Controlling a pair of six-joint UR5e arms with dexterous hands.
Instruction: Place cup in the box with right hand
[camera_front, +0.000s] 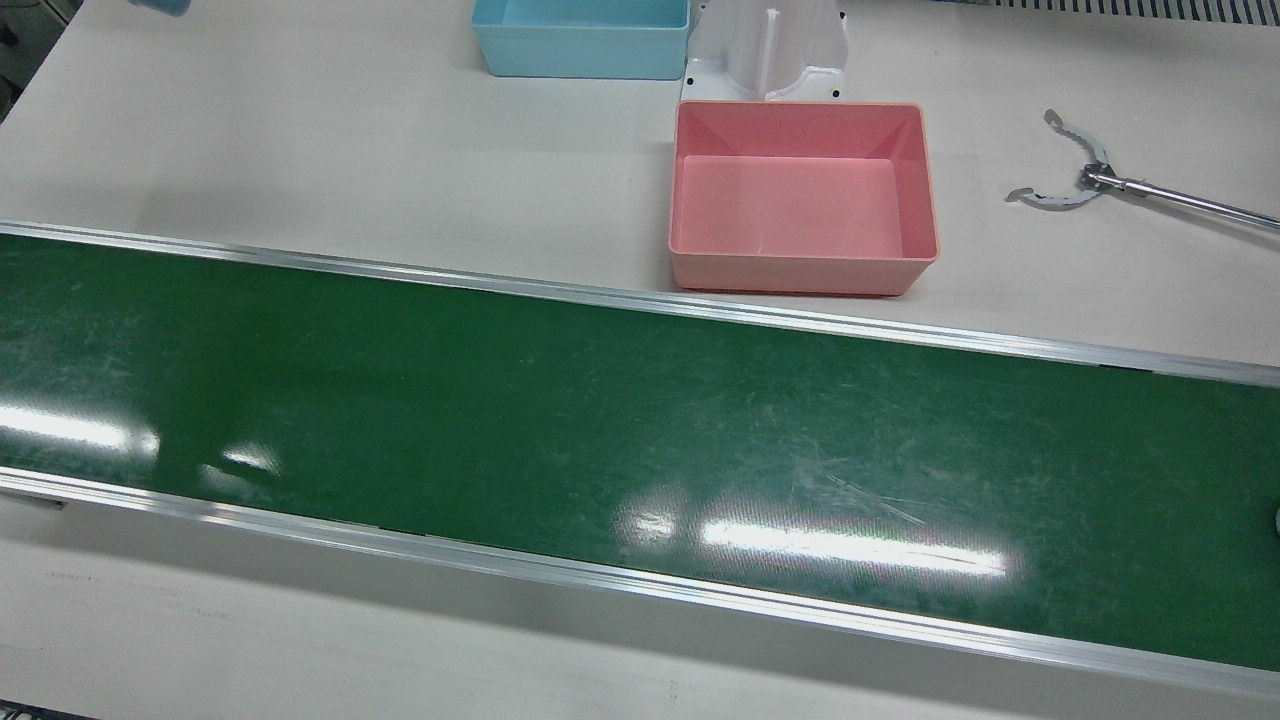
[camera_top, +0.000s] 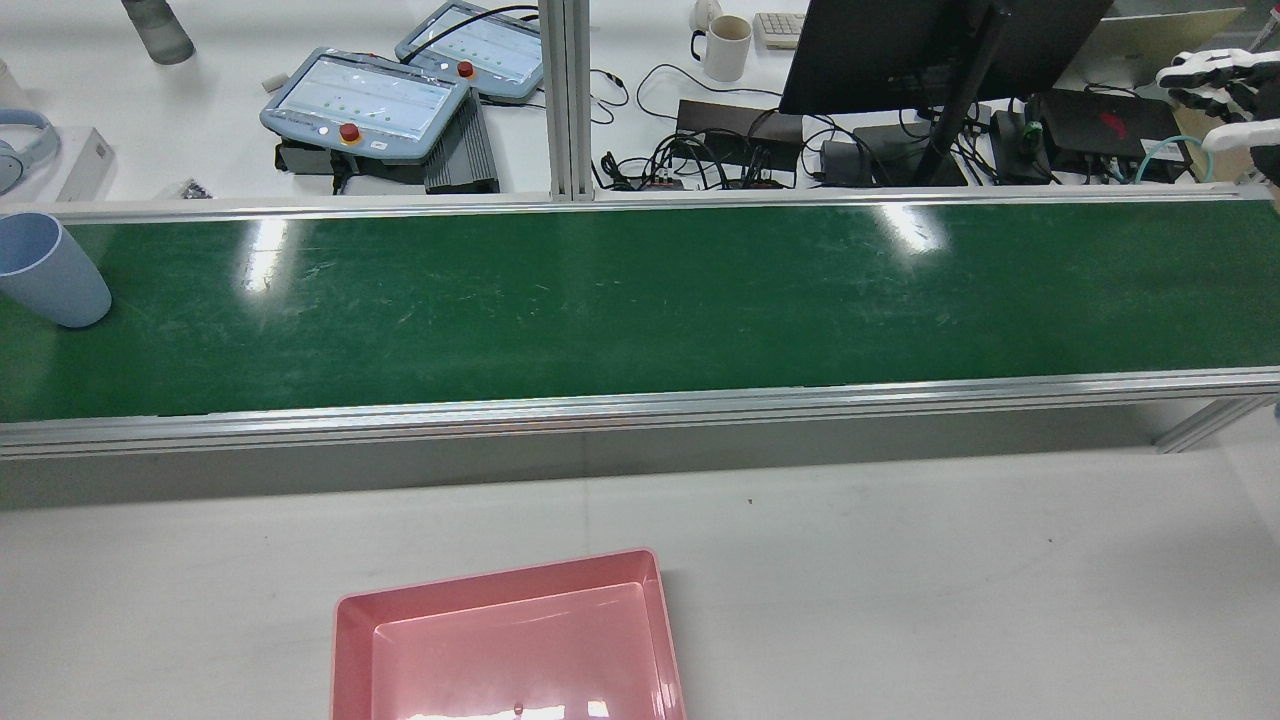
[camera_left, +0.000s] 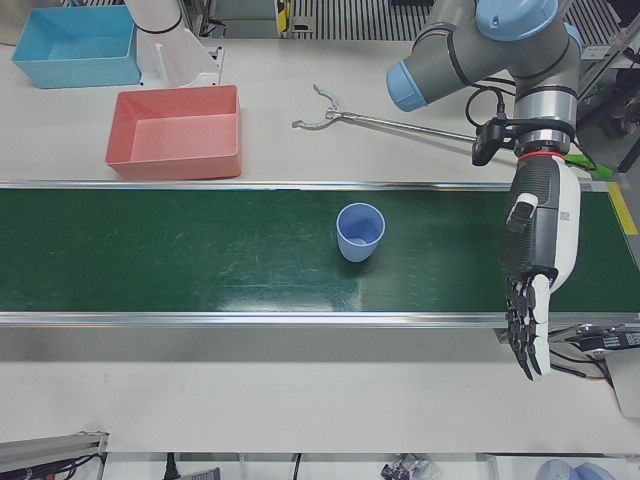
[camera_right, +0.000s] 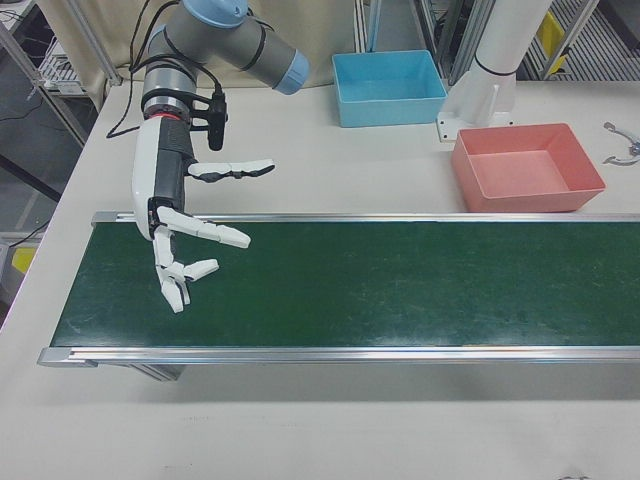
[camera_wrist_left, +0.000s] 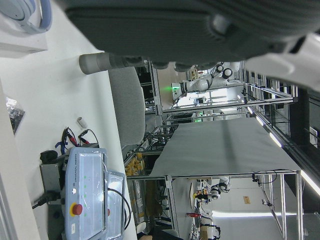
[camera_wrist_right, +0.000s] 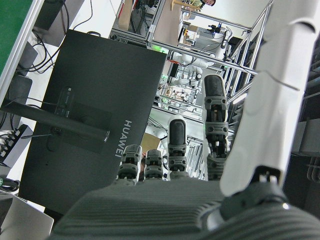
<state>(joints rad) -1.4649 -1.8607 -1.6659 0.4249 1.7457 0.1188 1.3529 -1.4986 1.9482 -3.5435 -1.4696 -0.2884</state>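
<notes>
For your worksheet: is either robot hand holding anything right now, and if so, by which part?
Nothing is held. The right hand and left hand hang open over the belt; the cup stands untouched.

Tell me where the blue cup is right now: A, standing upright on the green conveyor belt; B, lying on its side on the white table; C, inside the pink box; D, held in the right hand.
A: the blue cup stands upright, mouth up, on the green conveyor belt, clear of both hands.
</notes>
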